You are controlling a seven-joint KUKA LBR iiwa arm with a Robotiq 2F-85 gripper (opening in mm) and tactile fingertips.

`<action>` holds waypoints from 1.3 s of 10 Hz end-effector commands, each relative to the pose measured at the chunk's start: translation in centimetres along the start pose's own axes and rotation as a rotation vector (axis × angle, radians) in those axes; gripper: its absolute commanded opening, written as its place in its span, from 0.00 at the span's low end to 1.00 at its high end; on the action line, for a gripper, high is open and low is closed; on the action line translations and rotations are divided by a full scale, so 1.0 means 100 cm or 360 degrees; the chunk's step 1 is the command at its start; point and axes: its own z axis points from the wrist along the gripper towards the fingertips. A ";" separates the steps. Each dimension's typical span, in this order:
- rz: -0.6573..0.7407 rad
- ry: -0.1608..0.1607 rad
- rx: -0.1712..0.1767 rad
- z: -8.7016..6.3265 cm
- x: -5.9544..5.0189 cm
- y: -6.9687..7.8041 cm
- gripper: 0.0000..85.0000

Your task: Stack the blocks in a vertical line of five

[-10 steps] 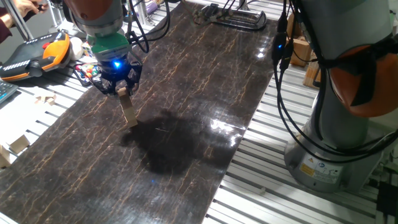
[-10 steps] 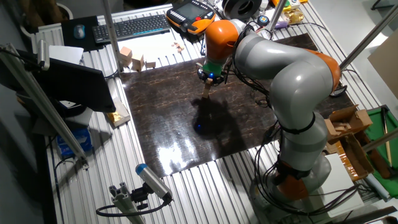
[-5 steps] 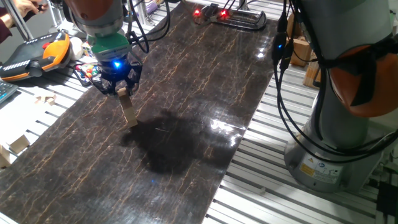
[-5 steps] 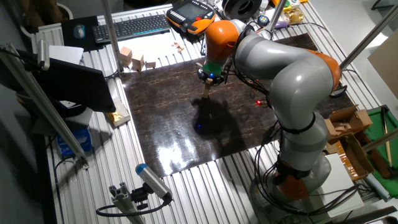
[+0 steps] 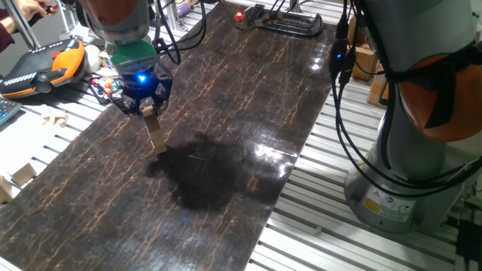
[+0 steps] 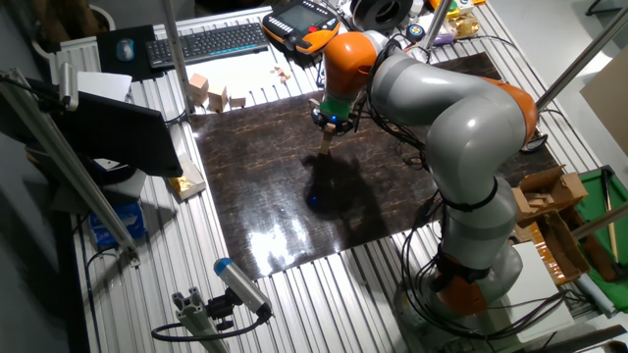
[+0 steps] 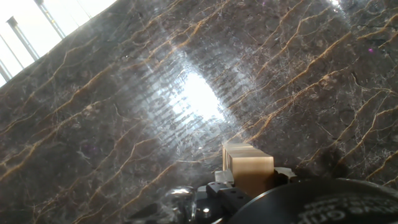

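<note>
Tan wood first: in hand view the top block (image 7: 251, 171) sits right at the bottom edge, between the dark gripper (image 7: 249, 186) parts, w/ the edge of a lower block peeking out just behind it. Under and beyond it runs the slab (image 7: 124, 112), dark brown marble w/ gold veins and a bright glare patch near the middle. From one fixed view the gripper (image 5: 148, 111), blue light glowing on its body, is opening around the top of a thin upright stack (image 5: 155, 132) of blocks; the stack stands on the slab (image 5: 226, 113) near its left side, leaning a bit in this view, and the exact no. of cubes can't be counted. A dark shadow spreads on the slab to the right of the stack's foot. Left of the slab, on the ribbed metal table (image 5: 53, 132), lie a few pale wood pieces, and further back an orange-and-black pendant (image 5: 45, 64). Far end of the slab: a black clamp-like item (image 5: 282, 19) w/ a small red light beside it. From the other fixed view the stack (image 6: 326, 143) stands below the gripper (image 6: 329, 126) near the slab's far edge; arm (image 6: 442, 108) is grey w/ orange joints. Beyond that: larger wood pieces (image 6: 208, 93), then a keyboard (image 6: 208, 41).
</note>
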 end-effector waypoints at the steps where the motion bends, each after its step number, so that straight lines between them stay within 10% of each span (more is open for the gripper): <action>1: 0.0003 0.0000 0.0000 0.000 0.000 0.000 0.46; 9: 0.0033 0.0000 -0.0009 -0.007 -0.005 -0.002 0.67; 13: -0.0002 0.0034 0.0024 -0.029 -0.016 -0.010 0.52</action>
